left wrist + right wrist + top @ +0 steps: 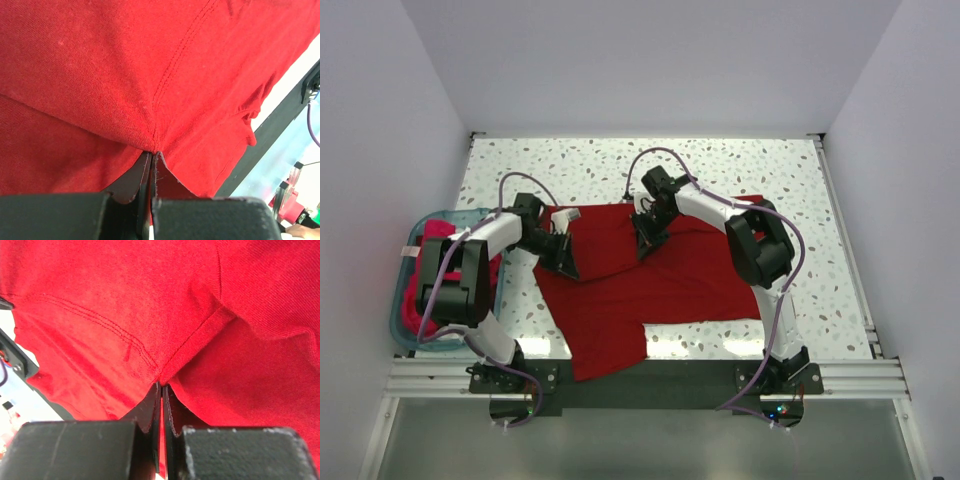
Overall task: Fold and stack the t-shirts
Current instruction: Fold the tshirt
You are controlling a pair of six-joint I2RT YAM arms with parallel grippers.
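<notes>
**Two pinches, one straight fold**

At centre frame the crimson t-shirt (670, 285) lies on the table (770, 170), our left tool (566, 265) and right tool (648, 245) each pinching a fold of its cloth. We should carry both evenly, edge taut, so the crease lands straight.

Far table (740, 170) lies open (basket (398, 300) walls the left edge).

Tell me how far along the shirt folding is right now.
Early stage. Done: the crimson t-shirt's far side is folded in over its body; nothing stacked shows anywhere in view. In hand: the crimson t-shirt lies on the table, with the left hand and right hand each pinched shut on its cloth, apparently mid-fold. Left: finish this fold, then handle the pinkish-red shirts bunched in the teal basket.
</notes>
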